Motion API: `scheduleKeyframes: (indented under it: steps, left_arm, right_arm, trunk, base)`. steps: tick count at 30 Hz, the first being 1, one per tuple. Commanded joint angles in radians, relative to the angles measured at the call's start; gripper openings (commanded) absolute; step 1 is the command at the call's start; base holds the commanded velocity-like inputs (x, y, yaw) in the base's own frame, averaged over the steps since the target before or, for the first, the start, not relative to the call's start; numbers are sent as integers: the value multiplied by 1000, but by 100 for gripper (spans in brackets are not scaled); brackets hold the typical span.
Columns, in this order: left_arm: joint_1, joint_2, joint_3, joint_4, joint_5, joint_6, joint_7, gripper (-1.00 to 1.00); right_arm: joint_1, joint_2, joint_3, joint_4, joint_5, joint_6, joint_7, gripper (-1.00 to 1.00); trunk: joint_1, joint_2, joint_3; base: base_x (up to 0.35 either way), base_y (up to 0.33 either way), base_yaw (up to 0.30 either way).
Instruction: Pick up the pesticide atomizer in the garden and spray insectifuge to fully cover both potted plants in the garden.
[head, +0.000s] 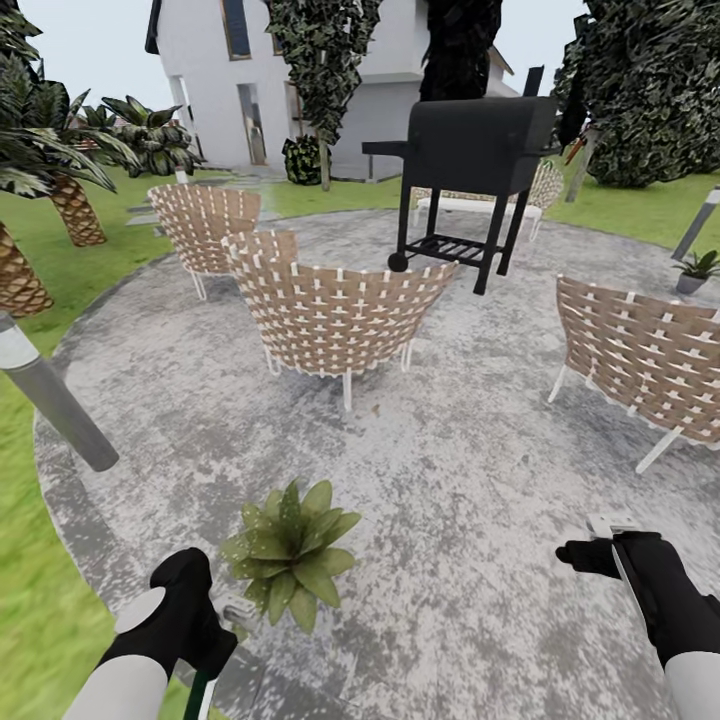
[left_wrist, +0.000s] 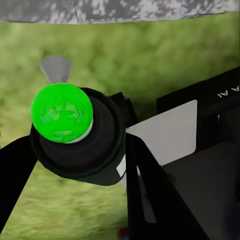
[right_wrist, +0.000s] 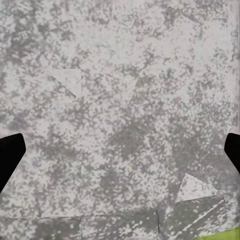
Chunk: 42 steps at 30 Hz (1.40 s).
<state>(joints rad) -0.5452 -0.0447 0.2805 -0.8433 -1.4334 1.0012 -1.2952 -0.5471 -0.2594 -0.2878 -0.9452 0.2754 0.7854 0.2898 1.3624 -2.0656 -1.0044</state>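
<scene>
Your left gripper (left_wrist: 85, 145) has its black jaws closed around the pesticide atomizer (left_wrist: 75, 135). In the left wrist view you see it end on: a round dark body with a glossy bright green dome on top and a small grey cone nozzle beside it. A pale flat label patch sits just beside the bottle. White lettering on the black gripper housing is cut off at the frame edge, not readable. Blurred green lawn lies behind it. In the head view your left gripper (head: 205, 640) is low at the patio edge, with a slim green bit of the atomizer (head: 198, 695) poking out below the black glove-like hand.

Your right gripper (right_wrist: 120, 150) is spread wide with nothing between the jaws; two black fingertips (right_wrist: 9, 155) show at opposite sides over bare paving. In the head view it (head: 600, 550) hovers over the patio, black with a white strip.

One potted plant (head: 290, 550), a low rosette of broad pointed green leaves, sits on the patio just beside your left gripper. The patio (head: 450, 480) is round, grey, mottled and rough-looking.

Further out stand woven wicker chairs (head: 335, 315) on thin white legs, a matte black grill (head: 470, 150) on a slatted stand, and a grey cylindrical post (head: 50, 400). There are also scaly palm trunks (head: 75, 210), a small grey-potted plant (head: 695, 272) and a white house (head: 260, 80).
</scene>
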Motion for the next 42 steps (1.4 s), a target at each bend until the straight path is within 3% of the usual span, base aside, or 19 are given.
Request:
scheduleKeyframes:
  steps: [1,6,19,26,39,42]
  left_arm:
    - [-1,-1,-1,-4,-10,8,-10,-100]
    - [-1,-1,-45,-8,-10,8,-10,-100]
    - [-1,-1,-52,-11,-10,8,-10,-100]
    - [-1,-1,-90,-11,-10,10,-10,-100]
    - [-8,0,-93,-13,-10,10,-11,-100]
    - [-31,1,-93,-13,-10,10,-12,-100]
  right_arm:
    - [-1,0,-2,-1,9,3,9,100]
    - [-1,0,-2,-1,11,3,9,100]
    - [-1,0,-1,-1,10,3,9,100]
    - [-1,0,-1,0,11,3,9,100]
    - [-1,0,-2,0,11,3,9,100]
    - [-1,0,-2,0,11,3,9,100]
  trunk:
    - [0,0,-1]
    - [0,0,-1]
    - [0,0,-3]
    - [0,0,-7]
    - [0,0,-9]
    - [0,0,-9]
  base:
    - [2,-3,146]
    - [0,-68,235]
    - [0,-302,111]
    - [0,-307,248]
    - [0,-99,113]
    - [0,0,260]
